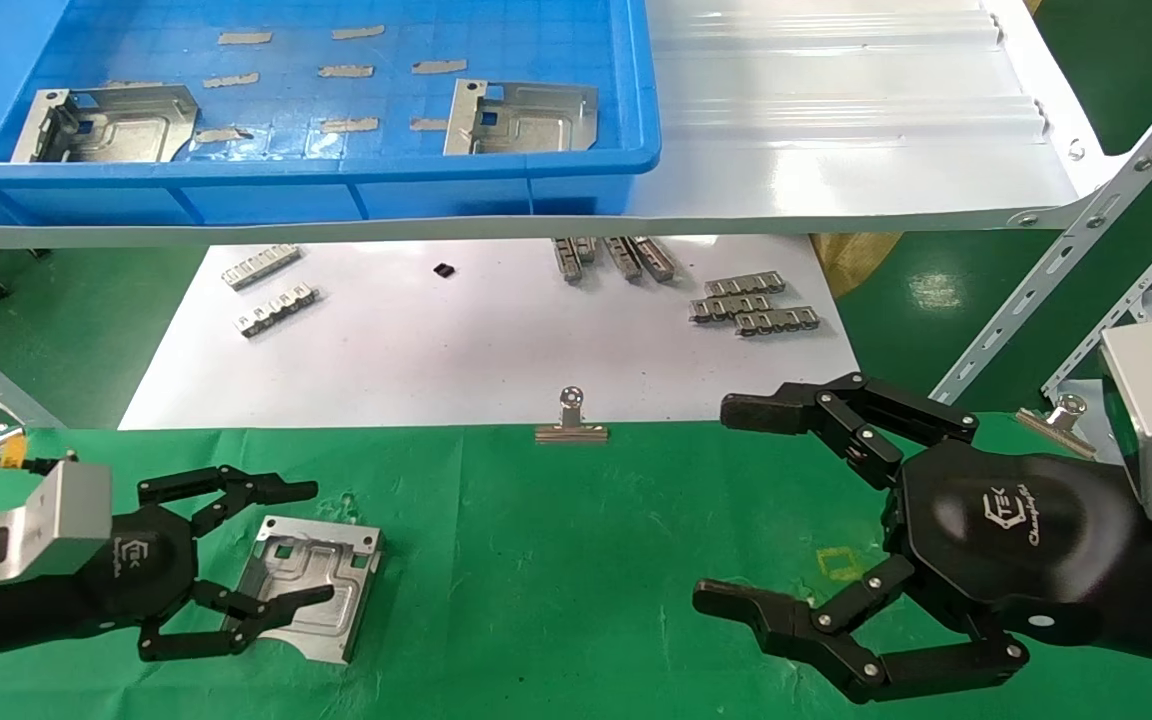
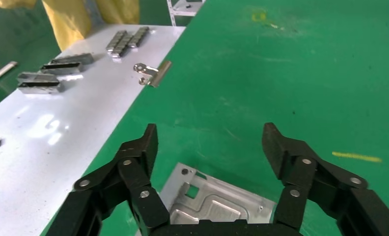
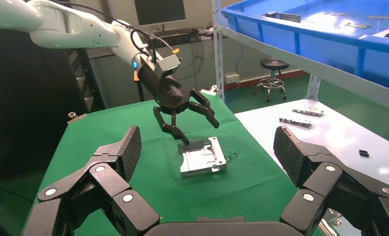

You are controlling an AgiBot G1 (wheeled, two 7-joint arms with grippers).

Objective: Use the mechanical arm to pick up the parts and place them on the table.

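One silver part (image 1: pixel 321 575) lies flat on the green table (image 1: pixel 556 560) at the near left. My left gripper (image 1: pixel 301 550) hovers over the part's left side, open, its black fingers spread around it. In the left wrist view the part (image 2: pixel 217 201) shows between and below the spread fingers of the left gripper (image 2: pixel 209 135). Two more parts (image 1: pixel 106 125) (image 1: pixel 526 118) lie in the blue bin (image 1: pixel 336 170) on the shelf. My right gripper (image 1: pixel 716 505) stands open over the cloth at the near right, holding nothing. Its wrist view shows the part (image 3: pixel 202 157) and the left gripper (image 3: pixel 187 118) beyond.
Behind the cloth, a white sheet (image 1: pixel 476 350) carries several toothed strips (image 1: pixel 751 305) (image 1: pixel 271 295). A binder clip (image 1: pixel 571 420) sits at the cloth's far edge, another (image 1: pixel 1061 415) at the right. The white shelf (image 1: pixel 836 120) and slotted metal posts (image 1: pixel 1066 260) overhang the back right.
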